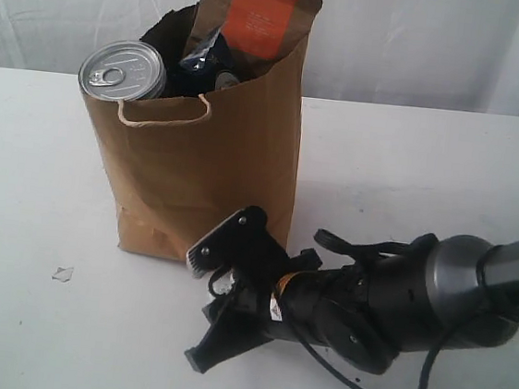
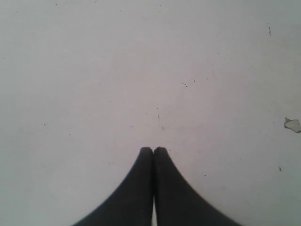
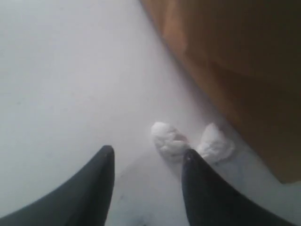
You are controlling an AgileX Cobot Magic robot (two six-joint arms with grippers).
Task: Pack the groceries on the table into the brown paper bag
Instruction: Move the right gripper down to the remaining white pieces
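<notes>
The brown paper bag [image 1: 205,180] stands upright on the white table [image 1: 29,180]. Out of its top stick a silver can with a pull-tab lid [image 1: 124,71], an orange-labelled brown pouch [image 1: 259,18] and a dark package [image 1: 208,64] between them. My right gripper [image 1: 206,305] lies low over the table just in front of the bag's base, open, with nothing between its fingers [image 3: 148,153]. The bag's wall [image 3: 244,70] fills one corner of the right wrist view. My left gripper [image 2: 153,149] is shut and empty over bare tabletop [image 2: 117,70]; the exterior view does not show it.
Two small white crumpled lumps [image 3: 169,139] [image 3: 216,143] lie on the table by the bag's foot, just past my right fingertips. A small pale scrap [image 1: 63,273] lies on the table left of the bag, the same scrap [image 2: 292,124] showing in the left wrist view.
</notes>
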